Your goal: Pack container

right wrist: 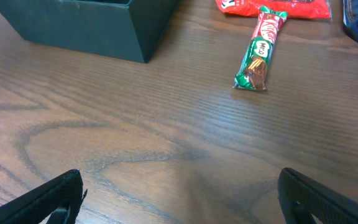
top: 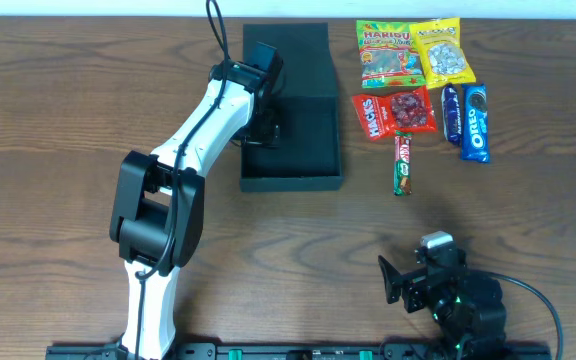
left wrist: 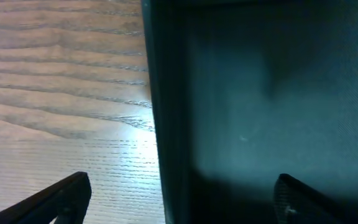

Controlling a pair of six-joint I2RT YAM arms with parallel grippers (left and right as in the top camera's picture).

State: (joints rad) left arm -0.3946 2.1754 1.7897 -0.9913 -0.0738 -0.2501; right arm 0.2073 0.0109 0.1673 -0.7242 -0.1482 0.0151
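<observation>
The container (top: 308, 140) is a black, shallow, open box with its flap lid (top: 290, 55) folded back flat at the far side. My left gripper (top: 265, 128) hangs over the box's left wall, open and holding nothing. In the left wrist view this gripper (left wrist: 182, 193) straddles the wall (left wrist: 166, 124), with one finger (left wrist: 73, 190) over the wood and the other over the bare box floor (left wrist: 278, 93). My right gripper (top: 400, 280) is open near the table's front edge. In its own view, the right gripper (right wrist: 179, 186) has only wood between its fingers, and the container's corner (right wrist: 104, 28) shows at top left.
Snacks lie to the right of the box: a Haribo bag (top: 383, 52), a yellow packet (top: 442, 52), a red packet (top: 393, 112), two blue Oreo packs (top: 476, 122), and a green KitKat bar (top: 402, 162), the KitKat bar (right wrist: 260, 53) being the closest to the right gripper.
</observation>
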